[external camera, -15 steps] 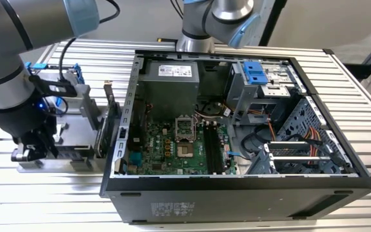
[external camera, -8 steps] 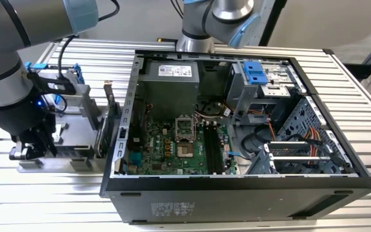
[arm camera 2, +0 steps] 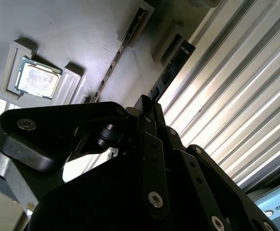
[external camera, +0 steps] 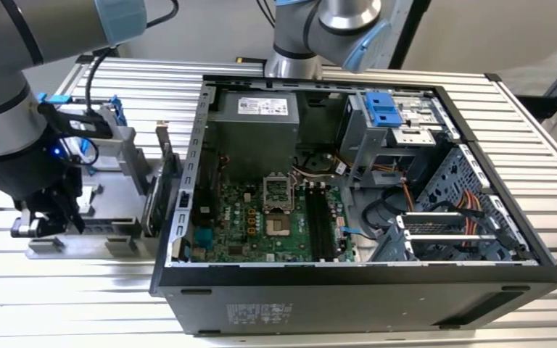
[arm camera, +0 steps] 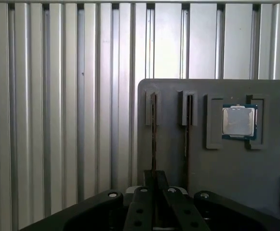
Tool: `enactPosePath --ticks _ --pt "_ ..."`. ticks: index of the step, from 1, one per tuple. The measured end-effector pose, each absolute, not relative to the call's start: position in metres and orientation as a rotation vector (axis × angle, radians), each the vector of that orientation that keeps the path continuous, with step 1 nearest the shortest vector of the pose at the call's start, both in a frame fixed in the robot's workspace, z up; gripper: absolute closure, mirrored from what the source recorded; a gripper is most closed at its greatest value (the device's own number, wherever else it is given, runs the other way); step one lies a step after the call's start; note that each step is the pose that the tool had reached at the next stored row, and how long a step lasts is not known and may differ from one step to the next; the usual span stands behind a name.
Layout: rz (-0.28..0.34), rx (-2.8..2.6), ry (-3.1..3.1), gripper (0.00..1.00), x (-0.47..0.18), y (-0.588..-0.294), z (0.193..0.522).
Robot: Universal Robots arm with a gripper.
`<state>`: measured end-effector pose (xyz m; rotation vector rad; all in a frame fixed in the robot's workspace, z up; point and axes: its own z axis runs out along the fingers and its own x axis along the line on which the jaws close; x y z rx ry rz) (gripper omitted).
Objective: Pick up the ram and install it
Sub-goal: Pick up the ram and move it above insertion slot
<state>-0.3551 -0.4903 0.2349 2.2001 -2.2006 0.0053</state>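
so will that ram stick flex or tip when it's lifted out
Probably stiff: the ram is a thin board standing on edge in a grey holder slot. Likely light, being so thin, but apt to tip once out of the slot.

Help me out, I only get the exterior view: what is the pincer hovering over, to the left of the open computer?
Observer: In the first wrist view, the pincer lines up with the ram, a thin dark stick standing on edge in a slot of a grey tray.
Operator: Is that the only thing in the tray?
Observer: No. A square processor chip with a silvery top lies flat in its own recess.
Operator: Any other slots?
Observer: Yes. A second narrow slot runs parallel to the ram's, between it and the chip.
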Motion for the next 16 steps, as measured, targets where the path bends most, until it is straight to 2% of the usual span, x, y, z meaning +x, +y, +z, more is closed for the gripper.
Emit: enactPosePath --ticks 16 --pt "0.003 2.184 -2.218 1.00 -0.3552 -0.4904 0.2411"
